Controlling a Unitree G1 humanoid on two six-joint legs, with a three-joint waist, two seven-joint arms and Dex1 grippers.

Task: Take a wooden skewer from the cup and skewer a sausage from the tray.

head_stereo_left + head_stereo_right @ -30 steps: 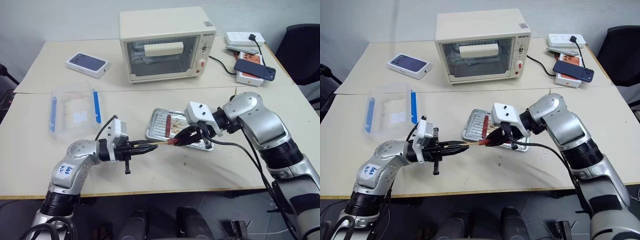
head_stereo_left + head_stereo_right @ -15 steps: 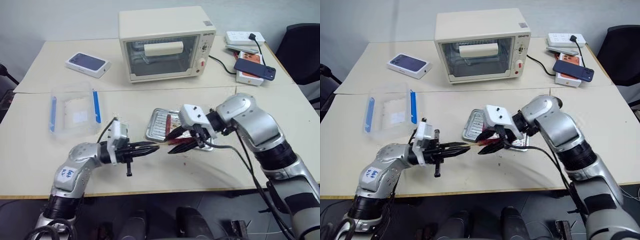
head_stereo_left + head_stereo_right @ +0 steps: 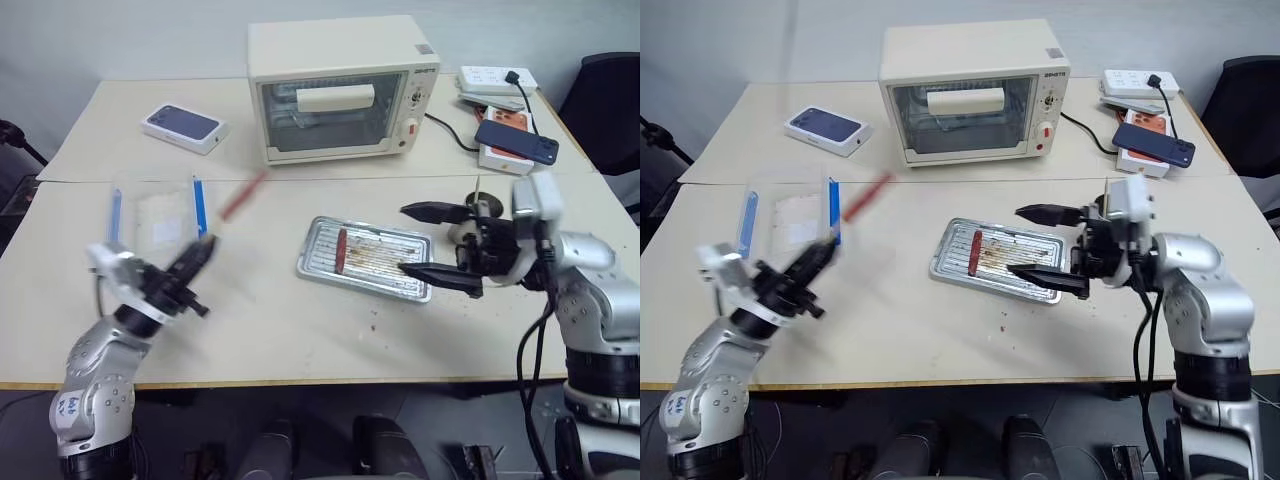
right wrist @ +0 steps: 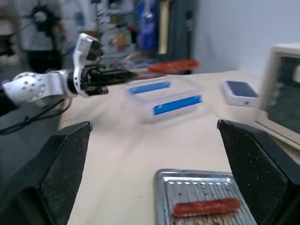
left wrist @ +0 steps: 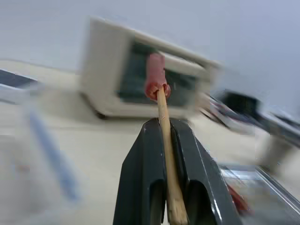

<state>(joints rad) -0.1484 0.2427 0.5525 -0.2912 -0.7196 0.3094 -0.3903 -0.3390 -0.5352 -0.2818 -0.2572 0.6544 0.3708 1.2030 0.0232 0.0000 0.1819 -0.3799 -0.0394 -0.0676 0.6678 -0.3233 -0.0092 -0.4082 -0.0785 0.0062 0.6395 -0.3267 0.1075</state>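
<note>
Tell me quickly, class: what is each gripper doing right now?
Left gripper: closed on the wooden skewer, with the sausage on its tip.
Right gripper: open, holding nothing, beside the tray.

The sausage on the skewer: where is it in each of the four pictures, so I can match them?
Left eye view: the skewered sausage hangs left of centre, between the clear box and the toaster oven.
Right eye view: the same spot.
Left wrist view: on the skewer tip, in front of the oven.
Right wrist view: just past the left claw, over the box.
Shared landmark: the toaster oven.
</note>
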